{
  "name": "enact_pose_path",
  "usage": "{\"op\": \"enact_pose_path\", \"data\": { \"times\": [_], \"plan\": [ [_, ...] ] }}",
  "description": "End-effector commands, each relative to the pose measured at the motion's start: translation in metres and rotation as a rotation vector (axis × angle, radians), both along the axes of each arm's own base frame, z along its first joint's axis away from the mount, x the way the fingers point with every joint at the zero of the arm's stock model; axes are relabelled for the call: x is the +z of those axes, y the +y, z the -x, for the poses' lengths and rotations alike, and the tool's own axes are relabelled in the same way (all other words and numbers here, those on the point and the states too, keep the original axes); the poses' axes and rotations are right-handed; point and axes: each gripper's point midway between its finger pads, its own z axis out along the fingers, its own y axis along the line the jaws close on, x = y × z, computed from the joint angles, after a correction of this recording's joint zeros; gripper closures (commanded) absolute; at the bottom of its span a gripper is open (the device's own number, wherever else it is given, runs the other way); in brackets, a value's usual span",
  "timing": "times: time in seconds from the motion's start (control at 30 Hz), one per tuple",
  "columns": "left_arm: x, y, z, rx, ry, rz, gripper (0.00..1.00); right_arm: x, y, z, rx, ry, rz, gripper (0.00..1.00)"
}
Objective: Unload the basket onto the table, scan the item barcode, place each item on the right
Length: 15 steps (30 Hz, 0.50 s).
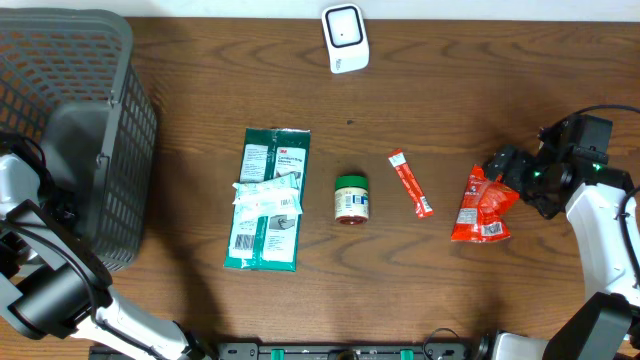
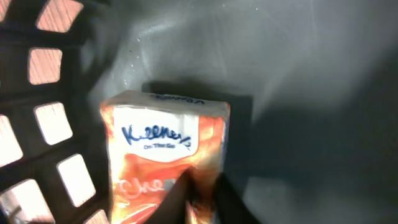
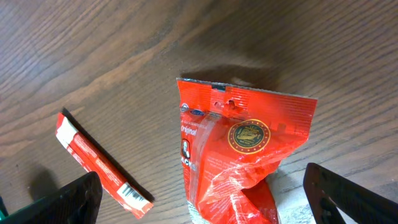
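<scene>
- A Kleenex pack [image 2: 165,149], orange with a white label, is seen lying on the dark floor of the grey basket [image 1: 60,60], close to its perforated wall.
- The left tool [image 2: 200,186] is pressed together at the lower edge of that pack. A sliver of orange wrapper shows between the dark fingers [image 2: 177,202], but it cannot be told whether the wrapper is actually pinched.
- The white scanner [image 1: 345,38] stands at the far edge of the counter [image 1: 450,90], near the middle, well apart from the basket and from every other item.
- A red snack bag [image 3: 242,143] lies flat and crumpled on the counter at the right side, its hang-hole end pointing away from the wrist camera.
- The right tool [image 3: 205,196] is held above the bag with its fingers spread wide, one on each side of the bag. Nothing is gripped.
- A thin red stick sachet [image 1: 410,184] lies slanted just left of the bag, apart from it.
- A small jar with a green lid [image 1: 351,198] lies at the middle of the counter.
- A green flat pack [image 1: 268,200] lies left of the jar, between it and the basket, with a smaller white packet on top of it.
</scene>
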Motion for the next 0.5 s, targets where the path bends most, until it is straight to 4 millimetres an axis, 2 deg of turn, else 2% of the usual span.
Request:
{"op": "enact_pose_path", "data": {
  "times": [0.0, 0.2, 0.43, 0.47],
  "plan": [
    [-0.006, -0.012, -0.005, 0.01, -0.036, 0.068, 0.93, 0.0, -0.001, 0.001, -0.003, 0.001, -0.004, 0.01],
    [0.02, -0.013, -0.022, 0.005, -0.137, 0.069, 0.93, 0.0, -0.001, 0.001, -0.003, 0.001, -0.004, 0.01],
    [0.067, -0.008, -0.037, -0.011, -0.287, -0.011, 0.93, 0.0, -0.001, 0.001, -0.003, 0.001, -0.004, 0.01],
    [0.072, -0.007, -0.037, -0.013, -0.299, -0.022, 0.88, 0.0, -0.001, 0.001, -0.003, 0.001, -0.004, 0.01]
  ]
}}
